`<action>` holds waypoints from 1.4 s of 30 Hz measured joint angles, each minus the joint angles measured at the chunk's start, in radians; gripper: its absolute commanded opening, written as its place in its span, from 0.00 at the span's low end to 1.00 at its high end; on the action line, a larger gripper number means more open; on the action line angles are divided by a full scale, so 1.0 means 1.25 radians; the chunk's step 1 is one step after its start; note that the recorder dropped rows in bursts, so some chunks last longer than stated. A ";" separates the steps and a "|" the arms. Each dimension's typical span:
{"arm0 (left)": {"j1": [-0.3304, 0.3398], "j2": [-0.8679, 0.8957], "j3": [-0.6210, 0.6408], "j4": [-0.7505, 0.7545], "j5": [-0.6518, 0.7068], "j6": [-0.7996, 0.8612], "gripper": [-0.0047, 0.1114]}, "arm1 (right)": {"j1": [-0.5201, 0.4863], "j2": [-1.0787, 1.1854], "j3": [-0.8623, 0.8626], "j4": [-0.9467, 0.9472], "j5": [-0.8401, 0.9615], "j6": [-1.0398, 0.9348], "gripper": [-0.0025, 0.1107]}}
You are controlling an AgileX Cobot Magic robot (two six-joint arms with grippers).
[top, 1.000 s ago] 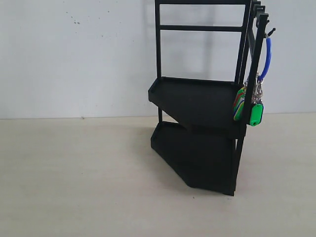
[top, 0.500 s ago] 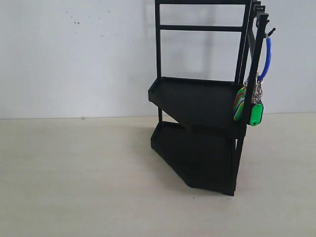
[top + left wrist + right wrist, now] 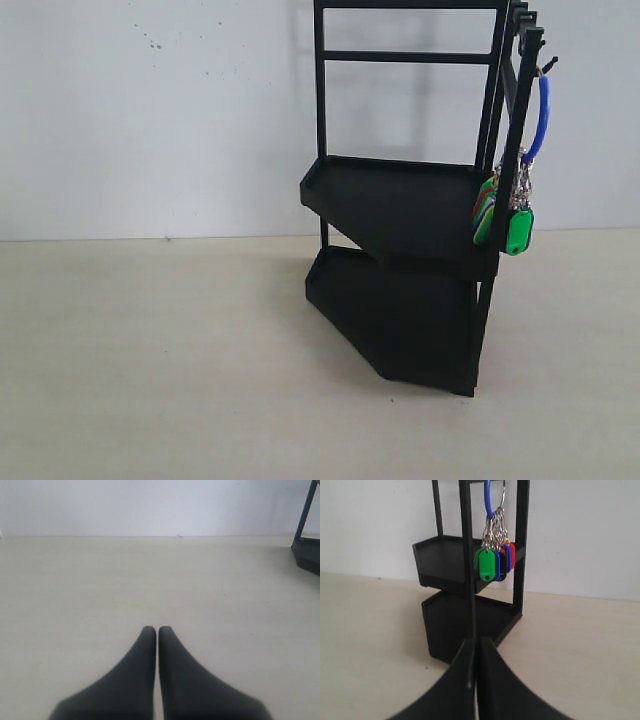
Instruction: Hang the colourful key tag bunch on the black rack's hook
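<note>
The black rack (image 3: pixel 400 250) stands right of centre on the table, against the white wall. The colourful key tag bunch (image 3: pixel 508 215) hangs by its blue loop (image 3: pixel 541 115) from the hook (image 3: pixel 547 66) near the top of the rack's right post. In the right wrist view the key tag bunch (image 3: pixel 495 562) dangles beside the rack's post (image 3: pixel 467 555), well beyond my right gripper (image 3: pixel 477 641), which is shut and empty. My left gripper (image 3: pixel 157 629) is shut over bare table, with a corner of the rack (image 3: pixel 307 550) at the view's edge. Neither gripper shows in the exterior view.
The pale table surface (image 3: pixel 160 350) stretches left of the rack. A white wall (image 3: pixel 150 110) backs the scene.
</note>
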 measured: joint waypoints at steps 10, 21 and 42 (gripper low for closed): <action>0.000 0.000 0.000 0.000 0.000 0.000 0.08 | -0.120 0.000 0.016 0.000 0.054 -0.048 0.02; 0.000 0.000 0.000 0.000 0.000 0.000 0.08 | -0.125 0.000 0.121 0.000 -0.017 -0.008 0.02; 0.000 0.000 0.000 0.000 0.000 0.000 0.08 | -0.126 0.000 0.126 0.000 0.006 0.000 0.02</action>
